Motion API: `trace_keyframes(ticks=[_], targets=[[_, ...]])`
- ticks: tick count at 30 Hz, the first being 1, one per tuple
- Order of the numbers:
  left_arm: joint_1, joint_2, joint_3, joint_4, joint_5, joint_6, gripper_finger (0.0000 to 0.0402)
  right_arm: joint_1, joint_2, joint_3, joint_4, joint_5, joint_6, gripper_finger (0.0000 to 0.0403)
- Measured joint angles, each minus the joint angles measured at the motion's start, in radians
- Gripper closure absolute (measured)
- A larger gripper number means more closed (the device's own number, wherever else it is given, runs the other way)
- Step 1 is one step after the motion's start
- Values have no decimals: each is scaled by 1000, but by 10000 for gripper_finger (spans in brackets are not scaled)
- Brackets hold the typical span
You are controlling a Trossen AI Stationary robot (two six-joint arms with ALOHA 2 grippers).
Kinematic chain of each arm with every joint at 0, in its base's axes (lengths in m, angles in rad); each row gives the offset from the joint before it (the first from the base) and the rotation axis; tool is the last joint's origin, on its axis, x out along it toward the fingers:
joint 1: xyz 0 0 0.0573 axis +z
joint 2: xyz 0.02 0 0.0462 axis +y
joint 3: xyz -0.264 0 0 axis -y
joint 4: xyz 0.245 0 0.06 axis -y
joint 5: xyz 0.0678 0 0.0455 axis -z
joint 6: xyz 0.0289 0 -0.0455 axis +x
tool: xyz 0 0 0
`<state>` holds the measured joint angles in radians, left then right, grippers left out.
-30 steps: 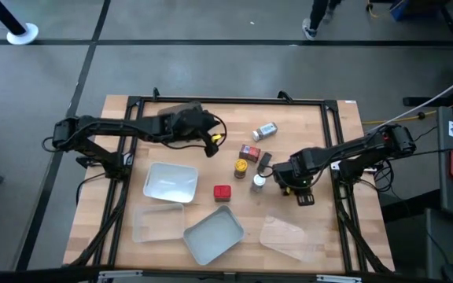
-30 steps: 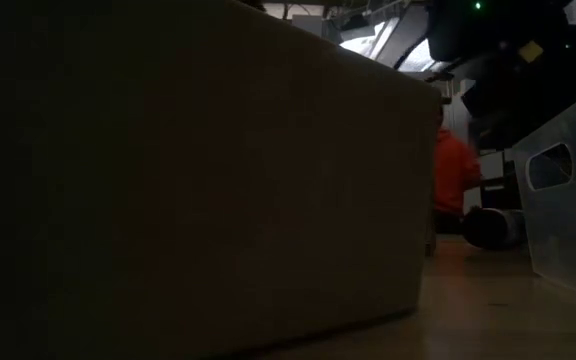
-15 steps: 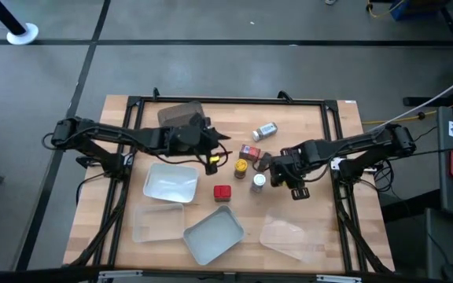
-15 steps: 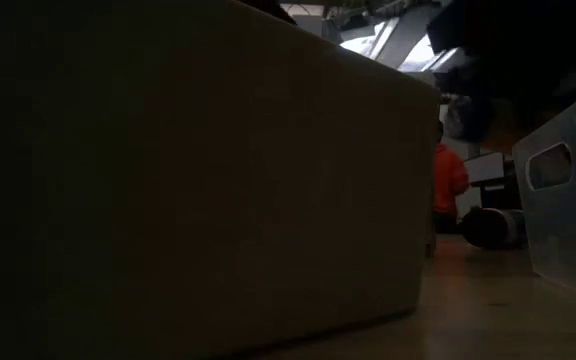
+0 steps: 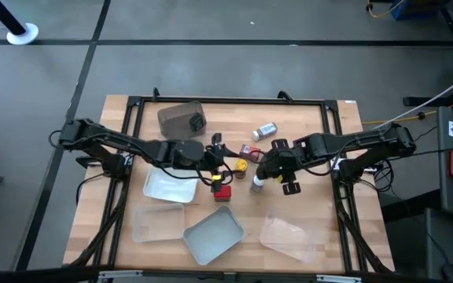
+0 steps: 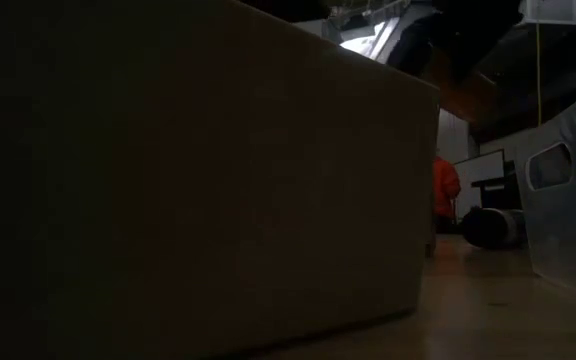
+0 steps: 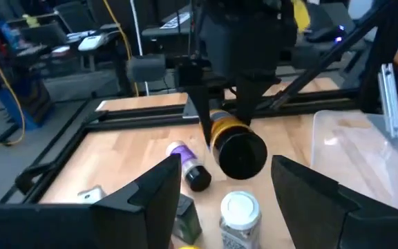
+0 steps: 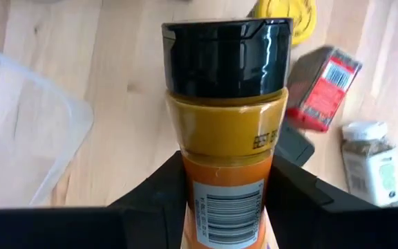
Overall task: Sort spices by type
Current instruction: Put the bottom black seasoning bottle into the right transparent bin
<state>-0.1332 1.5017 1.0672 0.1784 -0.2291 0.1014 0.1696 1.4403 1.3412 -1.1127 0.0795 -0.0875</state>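
While the right hand (image 8: 223,207) grips a yellow jar (image 8: 225,131) with a black lid, lifted above the bench (image 5: 321,220) middle, the left hand (image 5: 220,174) hangs open high above the table, facing the jar.

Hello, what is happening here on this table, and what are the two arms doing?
Two robot arms are sorting small spice containers on a wooden table. The right gripper is shut on a black-lidded jar of yellow spice and holds it above the middle of the table. The left gripper is open, over the yellow-lidded jar and the red box. More spices lie loose nearby. The white tray, the grey tray and the clear trays hold no spices.
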Motion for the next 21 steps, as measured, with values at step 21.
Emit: trace_keyframes(ticks=[21], targets=[[-3, 132, 0, 201, -2, 8, 191, 0, 0, 3, 96, 0, 1, 245]])
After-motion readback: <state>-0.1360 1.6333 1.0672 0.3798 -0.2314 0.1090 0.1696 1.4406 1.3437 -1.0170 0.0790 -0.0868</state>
